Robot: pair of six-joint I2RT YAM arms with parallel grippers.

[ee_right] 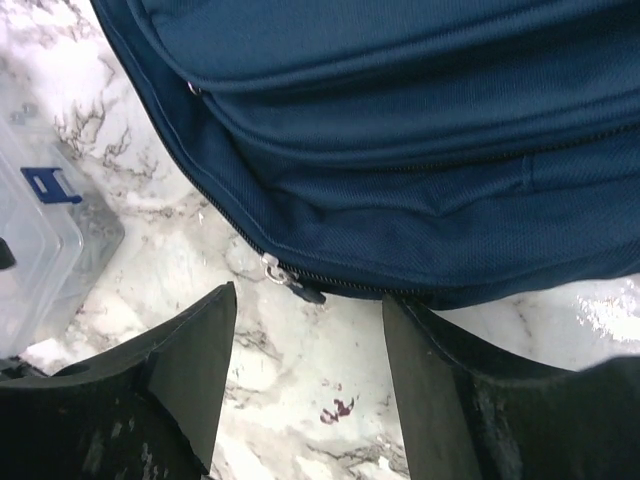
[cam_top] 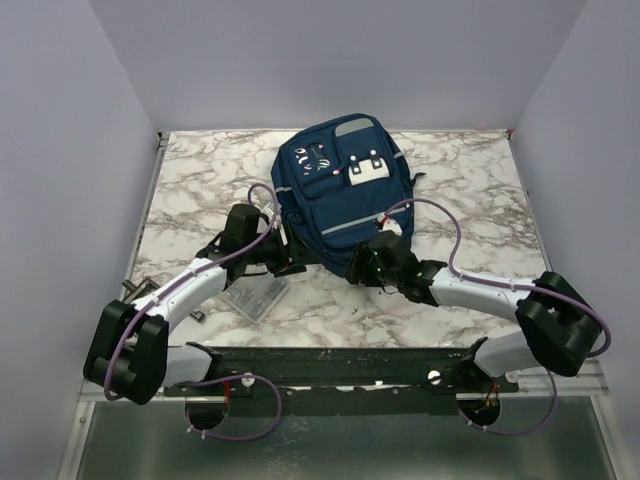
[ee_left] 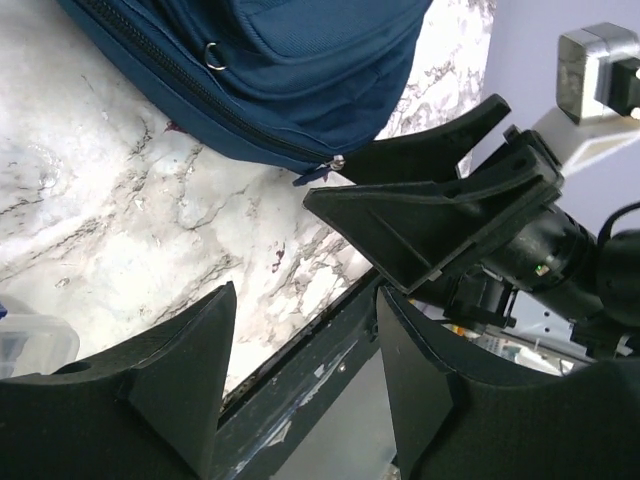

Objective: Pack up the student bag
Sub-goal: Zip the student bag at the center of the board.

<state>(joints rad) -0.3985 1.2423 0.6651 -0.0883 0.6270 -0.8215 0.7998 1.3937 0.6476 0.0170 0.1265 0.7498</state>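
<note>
Two units, left gripper (ee_left: 305, 300) and right gripper (ee_right: 307, 300), jaws open and empty, at the backpack (cam_top: 340, 185); likely step: unzipping; next: pinch the zip pull (ee_right: 285, 275).

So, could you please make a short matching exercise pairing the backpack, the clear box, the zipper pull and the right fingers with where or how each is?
Things:
1. navy blue fabric backpack
2. small clear plastic box
3. silver metal zipper pull
4. right arm's black fingers

Places or states:
a. spread apart, holding nothing
b. on the white marbled tabletop, near-left of the bag
c. on the bag's near seam
d. lying flat mid-table, pockets up

Pairs: 1-d, 2-b, 3-c, 4-a.
</note>
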